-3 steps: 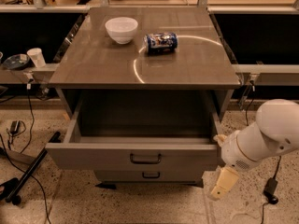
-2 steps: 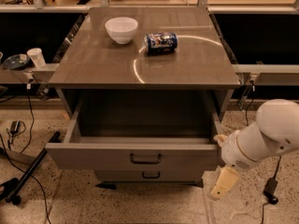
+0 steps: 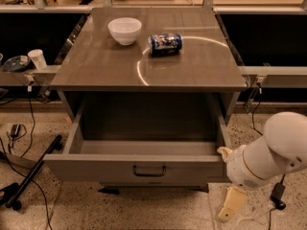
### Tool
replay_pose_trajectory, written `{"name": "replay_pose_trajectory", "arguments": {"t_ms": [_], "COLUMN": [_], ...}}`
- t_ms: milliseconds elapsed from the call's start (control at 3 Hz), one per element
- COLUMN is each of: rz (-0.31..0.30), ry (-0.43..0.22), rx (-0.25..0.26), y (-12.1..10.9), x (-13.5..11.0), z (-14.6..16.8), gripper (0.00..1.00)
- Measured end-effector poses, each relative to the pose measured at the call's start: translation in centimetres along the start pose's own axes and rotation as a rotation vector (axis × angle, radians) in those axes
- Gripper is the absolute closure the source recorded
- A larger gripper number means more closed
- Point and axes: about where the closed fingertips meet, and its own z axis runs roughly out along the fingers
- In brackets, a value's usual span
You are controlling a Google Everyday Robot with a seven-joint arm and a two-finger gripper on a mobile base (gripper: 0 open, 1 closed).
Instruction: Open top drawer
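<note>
1. The pincer (image 3: 230, 190) hangs low at the right, just beside the front right corner of the top drawer (image 3: 91, 169); it is wide apart.
2. The top drawer stands pulled well out from under the desk (image 3: 96, 66), its box bare inside and its dark handle (image 3: 149, 170) at centre front.
3. On the desk, a white bowl (image 3: 124, 30) sits near a blue can (image 3: 165, 43) lying on its side.

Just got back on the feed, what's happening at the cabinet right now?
The top drawer is pulled well out of the cabinet. The robot's claw hangs low beside the drawer's right front corner, off to the right of the handle and not on it. A white bowl and a blue can lying on its side sit on the cabinet top.
</note>
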Motion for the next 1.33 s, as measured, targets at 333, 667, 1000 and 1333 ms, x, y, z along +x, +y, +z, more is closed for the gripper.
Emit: {"name": "replay_pose_trajectory", "arguments": {"t_ms": [333, 667, 1000, 1333], "rz": [0.000, -0.008, -0.013, -0.015], "ry": [0.000, 0.000, 0.002, -0.006], "rx": [0.000, -0.016, -0.041, -0.039], "y": [0.0, 0.4, 1.9, 1.7], "x": [0.0, 0.1, 0.5, 0.1], "z": [0.0, 0.3, 0.1, -0.3], "gripper": [0.00, 0.00, 0.00, 0.00]}}
